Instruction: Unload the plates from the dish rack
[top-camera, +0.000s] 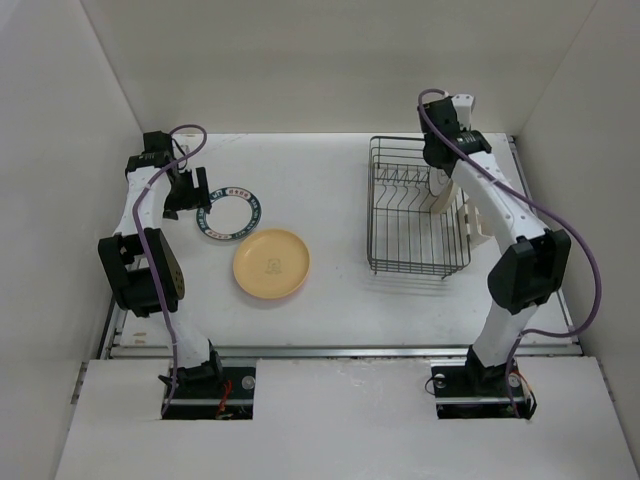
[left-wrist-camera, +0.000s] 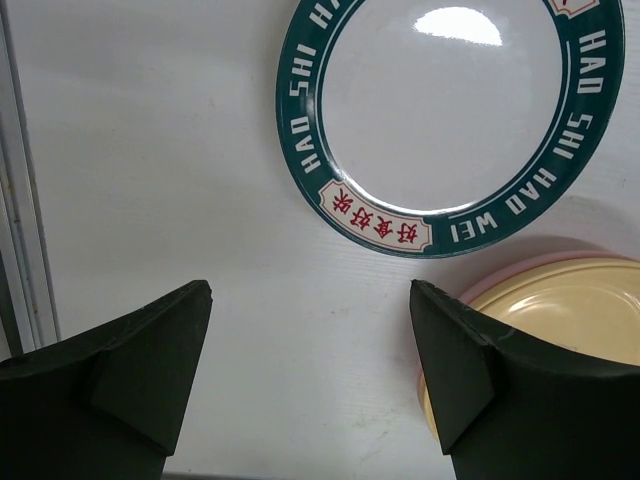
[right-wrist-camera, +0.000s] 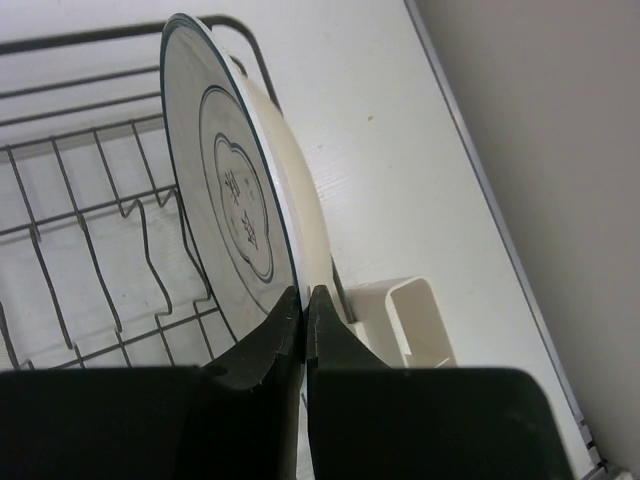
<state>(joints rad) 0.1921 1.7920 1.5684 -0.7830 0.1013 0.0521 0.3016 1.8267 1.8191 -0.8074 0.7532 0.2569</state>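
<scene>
The black wire dish rack (top-camera: 415, 215) sits at two o'clock on the table (top-camera: 330, 300). A cream round plate with a thin dark ring (right-wrist-camera: 230, 200) stands upright along its three o'clock side, my right gripper (right-wrist-camera: 305, 310) pinched on the rim. I'd lift straight up until it clears the rack. My left gripper (left-wrist-camera: 310, 300) hangs wide, empty.

Robot lab booth; plain white walls (top-camera: 300, 60) enclose the table (top-camera: 330, 310).

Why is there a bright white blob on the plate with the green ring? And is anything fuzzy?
Left wrist view: the blob is light glaring off the green-ringed plate, its lettering sharp. Right wrist view: the upright plate is crisp, the black fingers slightly soft. Top view: even light, faint shadows.
</scene>
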